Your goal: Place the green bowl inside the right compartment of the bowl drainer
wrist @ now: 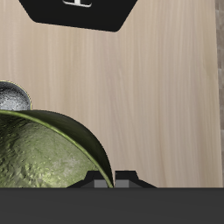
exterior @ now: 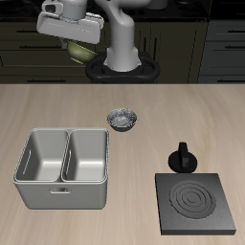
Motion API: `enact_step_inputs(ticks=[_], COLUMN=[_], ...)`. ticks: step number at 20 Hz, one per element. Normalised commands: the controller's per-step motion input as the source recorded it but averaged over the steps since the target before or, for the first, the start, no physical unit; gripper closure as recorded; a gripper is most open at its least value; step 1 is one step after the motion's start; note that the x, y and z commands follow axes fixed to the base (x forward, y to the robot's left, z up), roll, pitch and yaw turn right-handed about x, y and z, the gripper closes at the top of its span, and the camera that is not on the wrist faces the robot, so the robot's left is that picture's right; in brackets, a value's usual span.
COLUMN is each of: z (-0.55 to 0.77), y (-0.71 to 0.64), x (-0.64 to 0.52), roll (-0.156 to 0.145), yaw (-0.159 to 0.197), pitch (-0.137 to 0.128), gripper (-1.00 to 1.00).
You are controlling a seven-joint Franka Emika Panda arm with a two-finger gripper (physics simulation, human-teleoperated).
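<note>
Gripper [exterior: 77, 40] hanging high above the table's [exterior: 144, 100] back edge, jaws clamping the green bowl [wrist: 44, 153], bowl drainer [exterior: 63, 165] sitting near the front, grey bowl [exterior: 122, 119] lying behind it

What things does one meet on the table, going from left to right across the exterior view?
bowl drainer → grey-and-white bowl → stove knob and, nearer the table's front edge, the black stove plate.
</note>
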Motion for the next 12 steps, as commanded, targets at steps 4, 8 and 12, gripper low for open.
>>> enact_step_inputs(ticks=[4,8,12], z=[0.2,0.04,0.14], y=[-0.24,-0.38,-0.24], x=[0.33,0.35,0.3], roll=[-0.017,-0.023,0.015], yaw=[0.015,-0.034,-0.042], pitch=[-0.006,0.041,-0.027], gripper=[1.0,1.0,1.0])
